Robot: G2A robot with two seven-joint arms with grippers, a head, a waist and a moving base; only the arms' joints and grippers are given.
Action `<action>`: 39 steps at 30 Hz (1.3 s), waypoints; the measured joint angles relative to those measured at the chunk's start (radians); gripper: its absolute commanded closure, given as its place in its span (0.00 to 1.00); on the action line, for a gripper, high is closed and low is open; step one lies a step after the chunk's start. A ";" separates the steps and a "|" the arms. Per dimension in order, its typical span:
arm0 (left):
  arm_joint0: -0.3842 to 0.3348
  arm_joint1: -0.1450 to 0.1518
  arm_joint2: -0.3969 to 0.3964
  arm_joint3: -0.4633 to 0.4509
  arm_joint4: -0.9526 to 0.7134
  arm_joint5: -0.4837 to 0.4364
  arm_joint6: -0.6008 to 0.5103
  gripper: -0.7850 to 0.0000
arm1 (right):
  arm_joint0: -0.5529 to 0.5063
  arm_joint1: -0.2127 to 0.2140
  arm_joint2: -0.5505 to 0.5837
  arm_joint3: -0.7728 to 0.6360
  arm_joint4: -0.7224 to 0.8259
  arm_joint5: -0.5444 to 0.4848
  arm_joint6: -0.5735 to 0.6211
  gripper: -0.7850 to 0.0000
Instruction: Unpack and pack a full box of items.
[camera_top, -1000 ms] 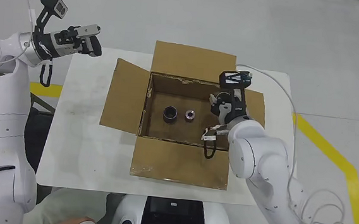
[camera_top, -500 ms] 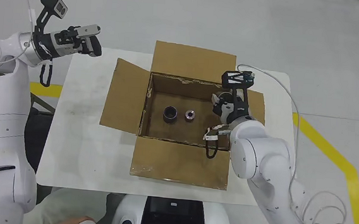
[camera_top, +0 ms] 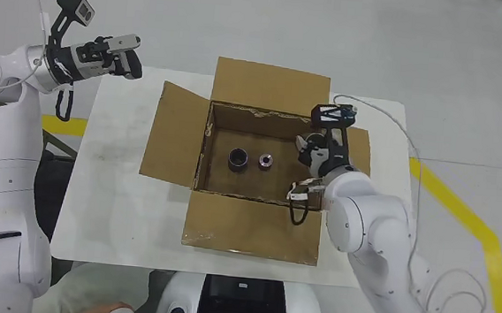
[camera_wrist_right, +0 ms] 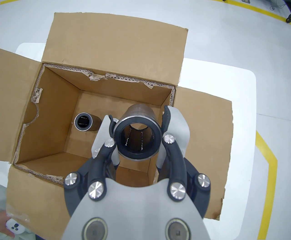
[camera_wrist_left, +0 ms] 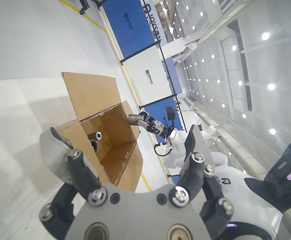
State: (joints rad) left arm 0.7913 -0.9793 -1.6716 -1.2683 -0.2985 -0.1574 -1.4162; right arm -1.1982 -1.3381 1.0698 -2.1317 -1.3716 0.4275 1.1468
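An open cardboard box point(camera_top: 263, 113) stands mid-table with its flaps spread. On its floor lie a dark metal cylinder point(camera_top: 238, 160) and a smaller silvery one point(camera_top: 264, 162). My right gripper point(camera_top: 307, 152) hangs over the box's right side, shut on a dark hollow metal cylinder point(camera_wrist_right: 136, 138) held end-on between its fingers point(camera_wrist_right: 175, 122). The left wrist view shows that held cylinder point(camera_wrist_left: 133, 119) above the box rim point(camera_wrist_left: 127, 127). My left gripper point(camera_top: 137, 59) stays beyond the table's far left corner, open and empty, well apart from the box.
The white table point(camera_top: 107, 181) has bare surface left of the box and a narrow strip on the right point(camera_top: 387, 123). The box's flaps reach out on all sides. Yellow floor lines point(camera_top: 460, 208) run beside the table.
My right gripper has shifted slightly to the right with the cylinder still in it. The left arm has not moved.
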 measured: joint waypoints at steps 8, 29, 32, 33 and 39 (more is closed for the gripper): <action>0.000 0.000 0.000 0.000 0.000 0.000 0.000 0.00 | -0.045 0.009 0.138 -0.109 0.054 -0.046 0.073 1.00; 0.000 0.000 0.000 0.000 0.000 0.000 0.000 0.00 | -0.023 0.028 0.521 0.076 0.223 -0.054 0.084 1.00; 0.000 0.000 0.000 0.000 0.000 0.000 0.000 0.00 | -0.018 0.030 0.554 0.130 0.242 -0.051 0.068 1.00; 0.000 0.000 0.000 0.000 0.000 0.000 0.000 0.00 | -0.016 0.031 0.562 0.148 0.246 -0.049 0.063 1.00; 0.000 0.000 0.000 0.000 0.000 0.000 0.000 0.00 | 0.020 0.035 0.574 0.276 0.243 -0.035 0.045 1.00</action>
State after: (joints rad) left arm 0.7913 -0.9793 -1.6716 -1.2683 -0.2985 -0.1574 -1.4162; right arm -1.1785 -1.3034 1.6433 -1.8562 -1.1286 0.3924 1.1914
